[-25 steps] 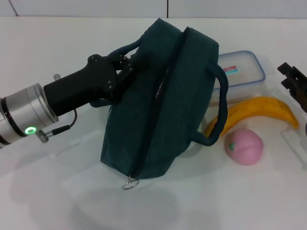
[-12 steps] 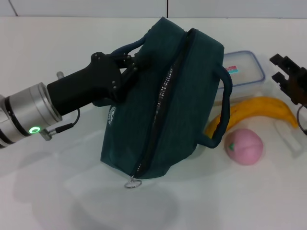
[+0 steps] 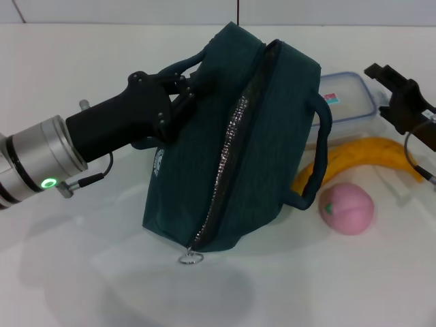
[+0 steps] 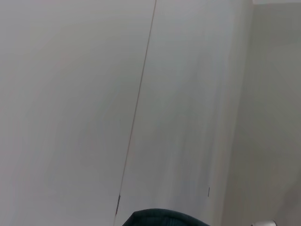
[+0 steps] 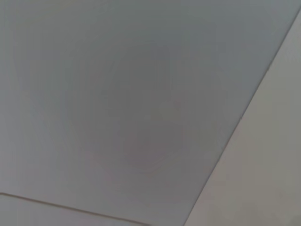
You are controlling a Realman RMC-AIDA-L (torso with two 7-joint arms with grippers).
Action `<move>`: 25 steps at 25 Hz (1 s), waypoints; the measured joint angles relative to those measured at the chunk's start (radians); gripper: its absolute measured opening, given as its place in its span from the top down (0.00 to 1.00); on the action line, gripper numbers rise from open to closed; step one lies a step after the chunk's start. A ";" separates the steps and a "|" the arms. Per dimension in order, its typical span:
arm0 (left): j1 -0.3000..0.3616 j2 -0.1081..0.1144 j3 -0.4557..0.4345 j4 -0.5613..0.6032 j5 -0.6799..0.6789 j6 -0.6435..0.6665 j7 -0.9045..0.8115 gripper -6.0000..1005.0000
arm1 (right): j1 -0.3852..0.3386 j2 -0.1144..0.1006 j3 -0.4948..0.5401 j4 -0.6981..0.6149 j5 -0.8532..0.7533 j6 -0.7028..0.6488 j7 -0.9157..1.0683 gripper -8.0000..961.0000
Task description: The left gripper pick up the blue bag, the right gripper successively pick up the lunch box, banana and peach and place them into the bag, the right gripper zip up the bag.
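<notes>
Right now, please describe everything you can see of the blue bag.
The blue bag is dark teal fabric with two cord handles and a small round white logo on its side. Its long zipper runs top to bottom, parted enough to show silver lining, and ends in a ring pull. The bag stands tilted, its lower end near the table. The left gripper grips the fabric of its left side. It hides part of the lunch box and the banana.

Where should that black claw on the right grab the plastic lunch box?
Probably the lunch box's free end, nearest the right claw, coming in nearly level from the right and pinching across its narrow width. It lies flat, and its other end is hidden behind the blue bag held by the left claw, while the banana crowds its near edge.
</notes>
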 joint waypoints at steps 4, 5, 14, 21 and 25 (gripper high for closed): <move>0.000 -0.001 0.000 0.000 -0.002 0.000 0.002 0.95 | 0.019 0.000 0.005 0.000 -0.017 0.020 0.014 0.30; 0.000 -0.001 0.000 0.000 -0.002 0.000 0.005 0.95 | 0.021 0.000 0.006 0.000 -0.018 0.022 0.014 0.30; 0.000 -0.005 0.002 -0.008 -0.010 0.002 0.026 0.95 | 0.026 0.000 0.011 0.000 -0.015 0.068 0.027 0.42; -0.008 -0.007 0.003 -0.011 -0.011 0.002 0.026 0.95 | 0.019 0.000 0.006 -0.011 -0.017 0.063 0.022 0.71; -0.010 -0.007 0.003 -0.011 -0.011 0.001 0.026 0.95 | 0.011 0.000 0.007 -0.025 -0.017 0.051 0.014 0.74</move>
